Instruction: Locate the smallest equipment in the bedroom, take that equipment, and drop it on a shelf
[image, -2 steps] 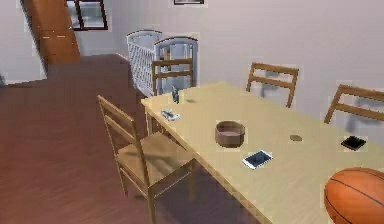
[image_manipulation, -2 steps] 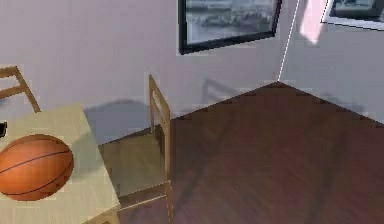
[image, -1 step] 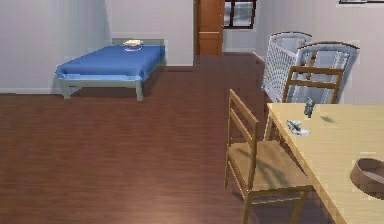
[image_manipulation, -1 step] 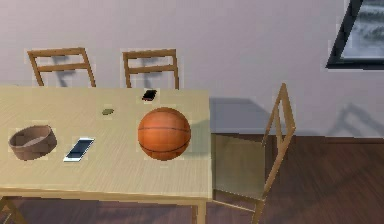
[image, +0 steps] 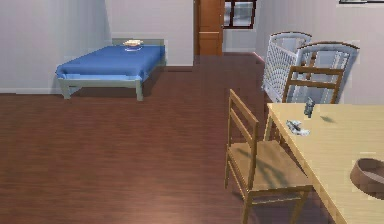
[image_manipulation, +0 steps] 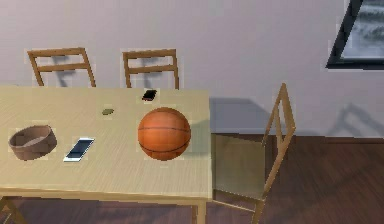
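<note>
Dark wooden flooring (image: 120, 150) and pale walls frame your workspace. You cannot tell how the gripper stands. Your basketball (image_manipulation: 164, 133) rests on the pale wooden table (image_manipulation: 110, 172), toward its right end in the arm side view, about midway between the near and far edges. Left of it lie a white phone (image_manipulation: 79, 149) and a brown bowl (image_manipulation: 31, 142); a dark phone (image_manipulation: 149, 96) lies by the far edge. One chair (image_manipulation: 236, 160) stands at the table's right end. In the forward view, a blue bed (image: 110, 65) stands by the far wall, well apart from the table.
</note>
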